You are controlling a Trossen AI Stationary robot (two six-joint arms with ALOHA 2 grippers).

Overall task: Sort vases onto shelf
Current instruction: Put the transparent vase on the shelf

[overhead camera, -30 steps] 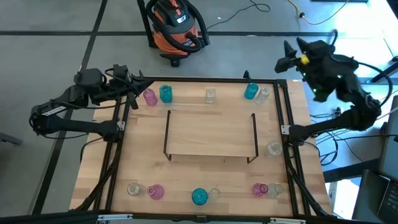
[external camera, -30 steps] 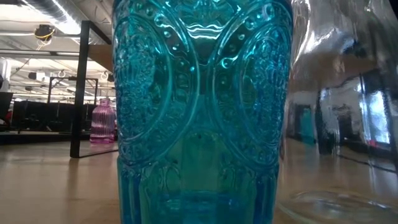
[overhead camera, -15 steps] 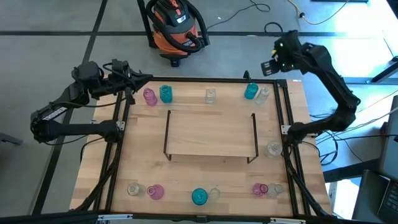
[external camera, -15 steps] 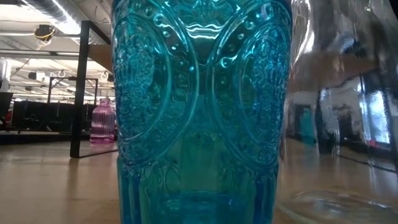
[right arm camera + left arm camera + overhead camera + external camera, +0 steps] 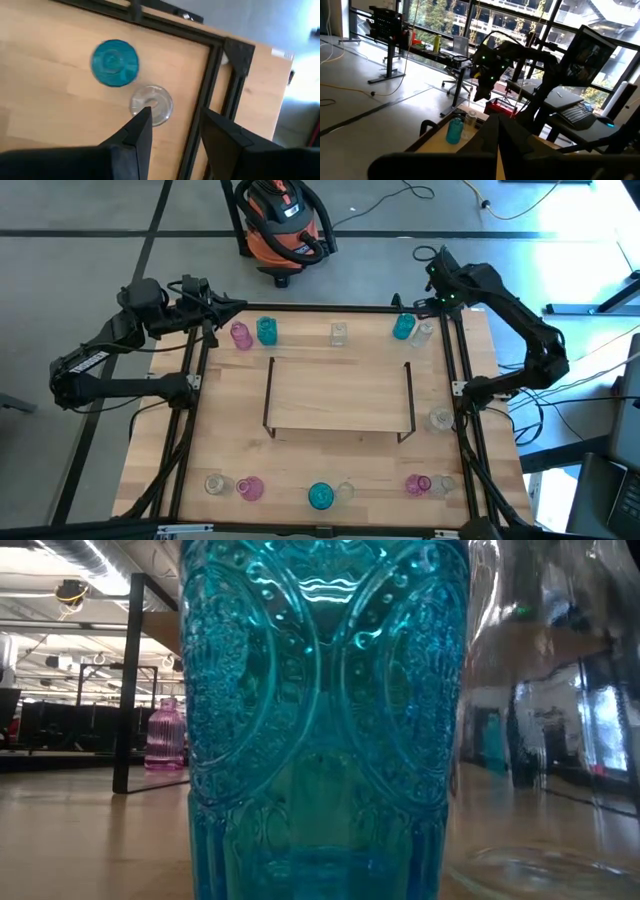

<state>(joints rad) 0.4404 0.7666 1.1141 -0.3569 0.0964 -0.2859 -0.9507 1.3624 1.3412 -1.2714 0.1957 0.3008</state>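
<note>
Right gripper (image 5: pixel 432 268): above the far right corner of the wooden worktop (image 5: pixel 230 440), fingers (image 5: pixel 135 132) partly apart, holding nothing.
Right wrist view only: straight down on a round teal-blue glass vase (image 5: pixel 114 63) and a clear glass vase (image 5: pixel 151 104) just beside it.
Left gripper (image 5: pixel 228 308): fingers shut, empty, at the far left corner near a pink glass vase (image 5: pixel 240 335).
Low view: embossed teal vase (image 5: pixel 320 720) fills the picture – other views miss the pattern.
Low light-wood shelf (image 5: pixel 340 395): mid-worktop, bare; vases line the far and near edges.
Writing: none readable.
</note>
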